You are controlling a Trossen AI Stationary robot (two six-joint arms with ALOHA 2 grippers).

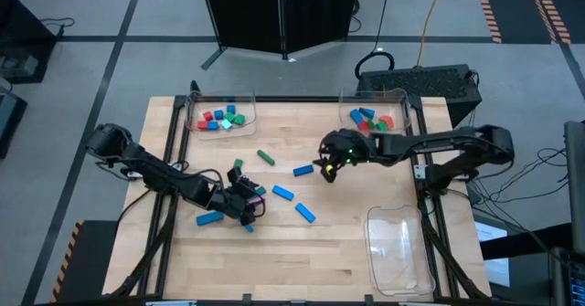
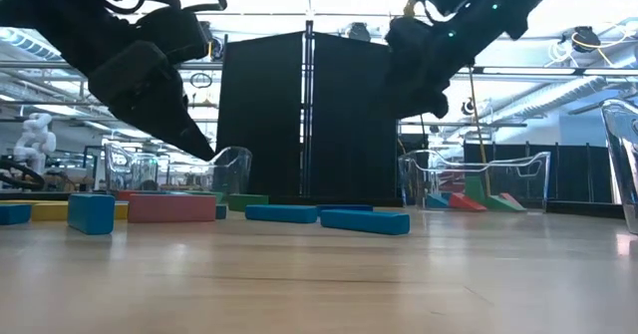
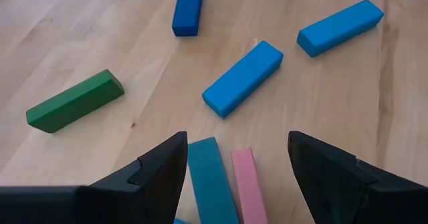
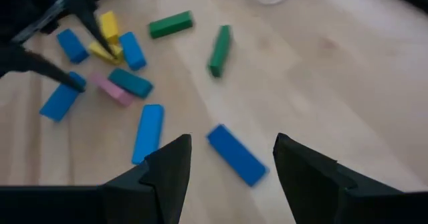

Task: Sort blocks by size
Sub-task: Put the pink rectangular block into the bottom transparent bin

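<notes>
Two back trays already hold small blocks, the near tray sits bare. Long blocks lie loose mid-table. Left gripper, fingers apart, hovers over the cluster; right gripper, also spread, holds nothing.

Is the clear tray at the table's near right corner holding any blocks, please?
No, the clear tray shows only bare plastic in the high view.

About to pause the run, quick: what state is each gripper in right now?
Left gripper: open, empty, over the teal block and pink block.
Right gripper: open, empty, above a blue block.
</notes>
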